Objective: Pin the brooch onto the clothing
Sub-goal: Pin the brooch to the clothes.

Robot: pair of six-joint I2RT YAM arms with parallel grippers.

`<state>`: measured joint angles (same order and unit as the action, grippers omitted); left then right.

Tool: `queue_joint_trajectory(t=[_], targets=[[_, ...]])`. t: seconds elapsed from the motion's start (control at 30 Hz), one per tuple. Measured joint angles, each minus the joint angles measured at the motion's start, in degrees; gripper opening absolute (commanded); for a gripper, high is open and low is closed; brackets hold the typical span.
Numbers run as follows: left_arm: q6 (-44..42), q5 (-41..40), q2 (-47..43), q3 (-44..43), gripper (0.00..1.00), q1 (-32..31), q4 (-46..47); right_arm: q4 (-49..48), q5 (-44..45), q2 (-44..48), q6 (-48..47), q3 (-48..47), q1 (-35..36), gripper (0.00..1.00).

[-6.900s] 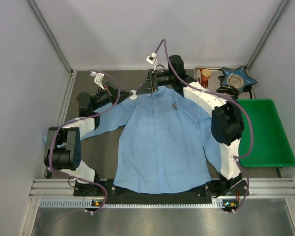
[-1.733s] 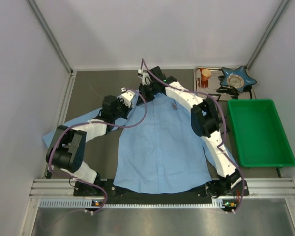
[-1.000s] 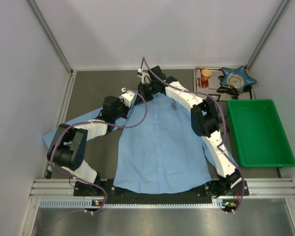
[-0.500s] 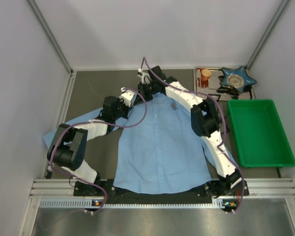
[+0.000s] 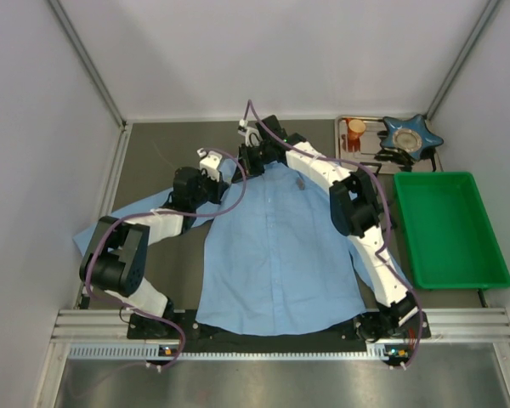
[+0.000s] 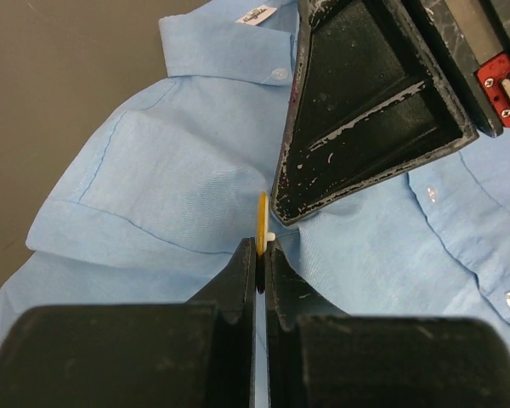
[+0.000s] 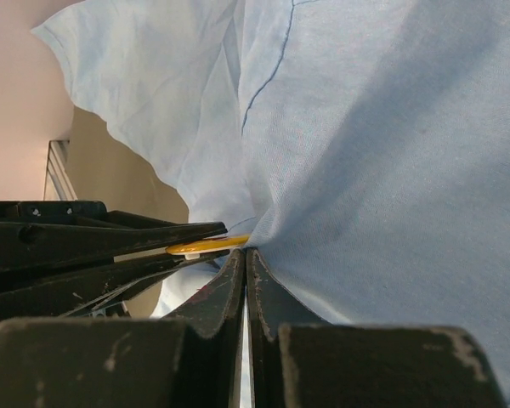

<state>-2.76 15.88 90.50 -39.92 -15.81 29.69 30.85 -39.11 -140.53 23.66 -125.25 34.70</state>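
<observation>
Blue shirt (image 5: pixel 276 255) spread flat, yellow brooch (image 6: pixel 262 223) edge-on

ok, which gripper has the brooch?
The left gripper: the yellow brooch is clamped edge-on in it. The right gripper pinches only shirt fabric.

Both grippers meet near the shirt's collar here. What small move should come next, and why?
Probably ease the left gripper forward so the yellow brooch it pinches edge-on presses into the fabric. The right gripper is shut on a fold of the shirt right beside it, offering the cloth, and the brooch looks not yet attached.
</observation>
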Motion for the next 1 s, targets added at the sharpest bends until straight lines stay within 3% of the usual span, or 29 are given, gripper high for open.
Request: queue_joint_trajectory(t=[1.0], targets=[[15.4,2.8,0.0,0.2,0.00,1.6,2.4,-0.3,0.8,1.0,0.2,2.0,0.0,0.00]])
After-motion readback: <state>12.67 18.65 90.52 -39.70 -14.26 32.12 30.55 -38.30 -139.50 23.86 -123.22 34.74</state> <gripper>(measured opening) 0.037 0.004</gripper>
